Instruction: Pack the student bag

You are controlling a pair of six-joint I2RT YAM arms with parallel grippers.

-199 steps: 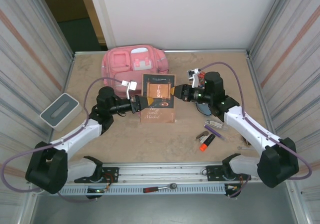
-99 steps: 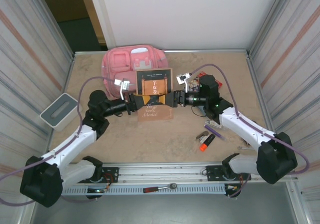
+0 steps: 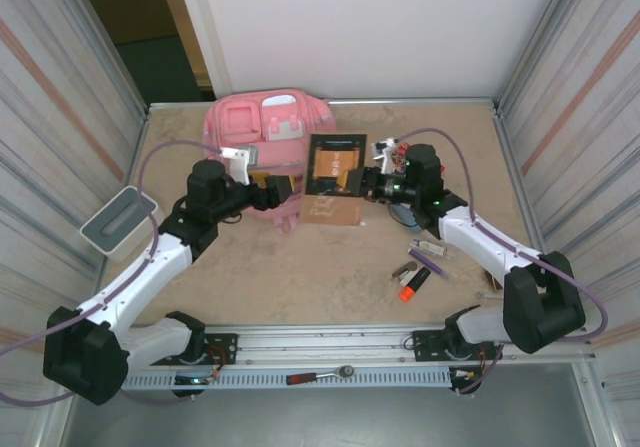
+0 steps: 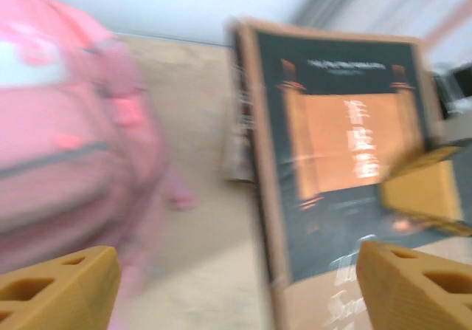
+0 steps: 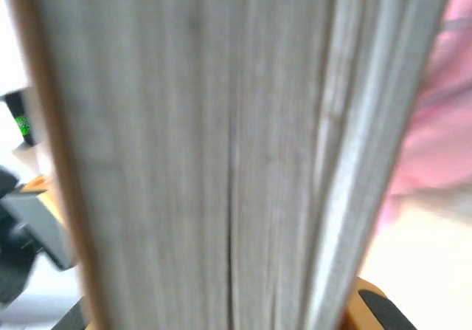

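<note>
The student bag (image 3: 262,127), a pink backpack, lies at the back of the table; it is a pink blur (image 4: 66,145) in the left wrist view. A dark book with an orange panel (image 3: 335,175) stands tilted just right of the bag. My right gripper (image 3: 353,181) is shut on its right edge, and the book's page edges (image 5: 221,153) sit between the jaws of my right gripper (image 5: 221,315). My left gripper (image 3: 283,187) is open over the bag's near edge, left of the book and apart from it. Between the jaws of my left gripper (image 4: 236,286) I see the bag's side, bare table and part of the book (image 4: 339,145).
A grey-white box (image 3: 118,219) sits at the left wall. An orange marker (image 3: 413,285), a purple pen (image 3: 428,262) and small bits (image 3: 405,270) lie near the right arm. A ratchet tool (image 3: 320,375) rests on the front rail. Metal walls close both sides.
My left gripper has opened, let go of the book and drawn back to the left. My right gripper has shut on the book's right edge and carried it slightly right and back.
</note>
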